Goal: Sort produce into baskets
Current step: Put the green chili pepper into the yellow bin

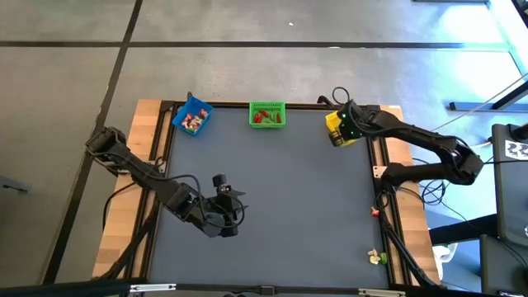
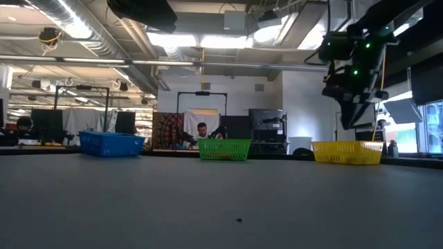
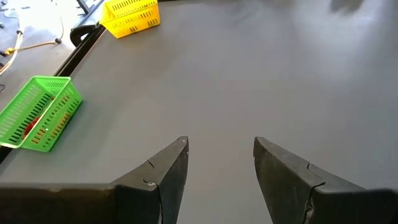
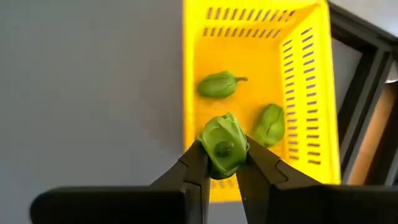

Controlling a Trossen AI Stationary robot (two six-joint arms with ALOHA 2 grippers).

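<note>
The right gripper (image 4: 224, 163), pinching a small green toy vegetable (image 4: 223, 144), hung over the yellow slatted plastic basket (image 4: 311, 93); release seemed next, while the left gripper (image 3: 219, 163) waited open above the desk

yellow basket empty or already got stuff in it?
Not empty. The yellow basket holds two green pieces, and the right tool holds a third green piece above it.
</note>
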